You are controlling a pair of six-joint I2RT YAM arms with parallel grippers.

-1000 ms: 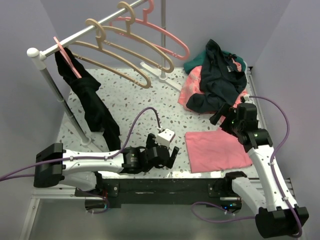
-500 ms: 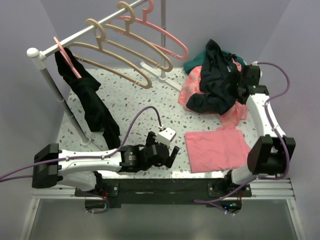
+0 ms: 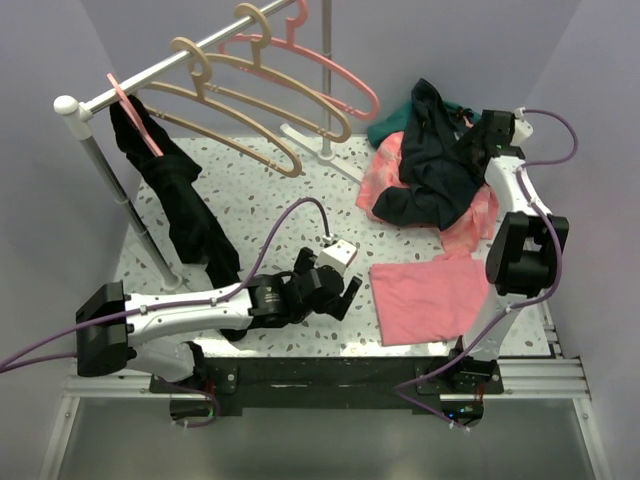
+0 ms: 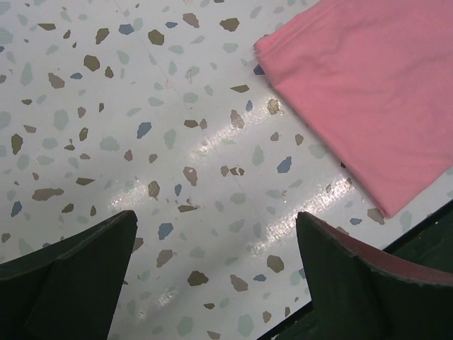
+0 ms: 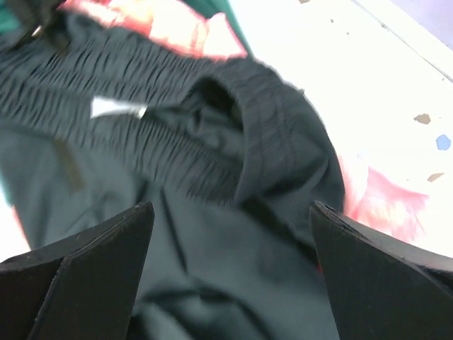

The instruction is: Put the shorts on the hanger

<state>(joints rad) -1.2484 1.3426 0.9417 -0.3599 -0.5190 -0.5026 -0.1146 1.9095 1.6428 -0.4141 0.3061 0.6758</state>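
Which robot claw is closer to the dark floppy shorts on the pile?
Right. The right claw hovers open just over the dark navy fabric shorts; the left claw sits far away near the front edge, beside the folded pink cloth.

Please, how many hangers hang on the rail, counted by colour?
Beige hangers: 2
Pink hangers: 2
Total: 4
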